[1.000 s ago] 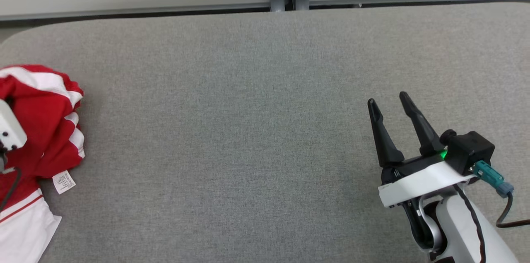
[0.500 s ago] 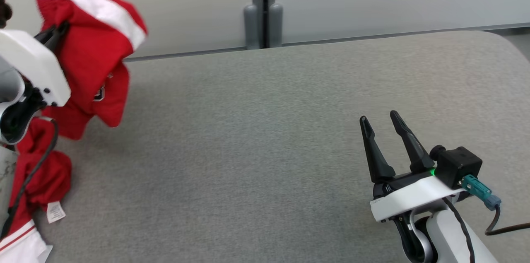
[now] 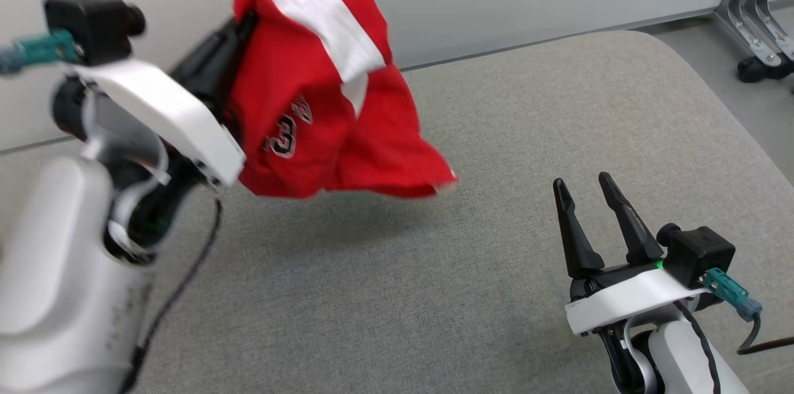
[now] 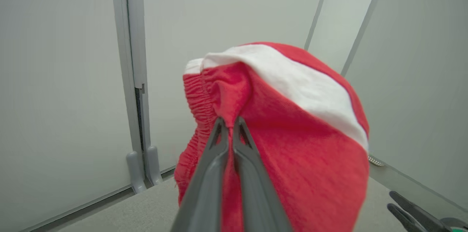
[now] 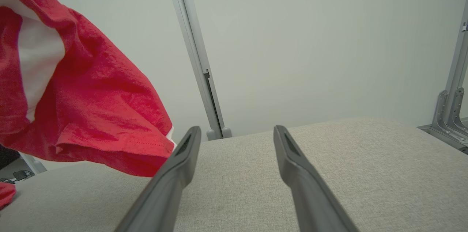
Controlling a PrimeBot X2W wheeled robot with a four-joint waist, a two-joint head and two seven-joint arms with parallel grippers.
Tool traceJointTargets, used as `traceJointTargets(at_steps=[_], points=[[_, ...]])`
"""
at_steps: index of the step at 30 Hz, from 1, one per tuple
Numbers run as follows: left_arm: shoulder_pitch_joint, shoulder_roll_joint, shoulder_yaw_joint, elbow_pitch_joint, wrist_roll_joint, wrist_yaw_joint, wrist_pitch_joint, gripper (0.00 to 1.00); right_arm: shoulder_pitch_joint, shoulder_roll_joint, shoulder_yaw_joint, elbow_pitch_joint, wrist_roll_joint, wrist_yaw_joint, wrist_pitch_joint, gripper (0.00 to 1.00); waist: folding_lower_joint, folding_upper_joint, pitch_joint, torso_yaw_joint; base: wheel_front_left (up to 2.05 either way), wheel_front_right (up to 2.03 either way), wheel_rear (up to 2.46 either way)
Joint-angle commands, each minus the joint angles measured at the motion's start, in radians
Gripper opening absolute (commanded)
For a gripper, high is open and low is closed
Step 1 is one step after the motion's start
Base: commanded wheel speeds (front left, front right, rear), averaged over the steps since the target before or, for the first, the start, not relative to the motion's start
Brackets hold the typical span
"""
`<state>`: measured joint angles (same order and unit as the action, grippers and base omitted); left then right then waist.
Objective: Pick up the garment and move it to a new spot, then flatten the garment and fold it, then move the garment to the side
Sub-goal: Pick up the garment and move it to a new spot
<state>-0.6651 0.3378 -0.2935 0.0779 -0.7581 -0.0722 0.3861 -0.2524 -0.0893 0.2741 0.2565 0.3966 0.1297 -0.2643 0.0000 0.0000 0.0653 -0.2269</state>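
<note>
left tool (image 4: 229, 124): clenched on garment (image 3: 322, 115), which hangs below it over counter (image 3: 558, 102), ready for carrying.
right tool (image 3: 583, 186): released, waiting empty.

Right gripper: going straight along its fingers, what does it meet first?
Way looks free: the open right gripper points over the table toward the wall; the garment hangs off to its left. Depth is unclear.

White forearms (image 3: 49, 295) and white wrist plates (image 3: 626, 304); right gripper (image 3: 580, 180) with two tapered black fingers — black camera box (image 3: 701, 254), teal plug (image 3: 726, 291), black cable (image 3: 218, 220), green light (image 3: 662, 265).
</note>
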Motion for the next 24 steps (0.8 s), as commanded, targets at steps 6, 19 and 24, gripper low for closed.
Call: traceJointTargets(at_steps=[6, 19, 24], points=[[0.174, -0.090, -0.011, 0.036, -0.017, 0.030, -0.132, 0.00, 0.000, -0.011, -0.001, -0.004, 0.003, 0.002, 0.000, 1.00, 0.0000, 0.0000, 0.037, -0.008, 0.00, 0.00, 0.00], [0.254, -0.200, -0.122, 0.405, 0.054, -0.042, -0.431, 1.00, -0.012, -0.036, 0.033, 0.017, 0.017, 0.002, 0.000, 1.00, 0.0000, 0.0000, 0.041, 0.049, 0.00, 0.00, 0.00], [0.238, -0.187, -0.148, 0.440, 0.083, -0.051, -0.496, 1.00, -0.001, -0.043, 0.036, 0.021, 0.015, 0.002, 0.000, 1.00, 0.0000, 0.0000, 0.025, 0.072, 0.00, 0.00, 0.00]])
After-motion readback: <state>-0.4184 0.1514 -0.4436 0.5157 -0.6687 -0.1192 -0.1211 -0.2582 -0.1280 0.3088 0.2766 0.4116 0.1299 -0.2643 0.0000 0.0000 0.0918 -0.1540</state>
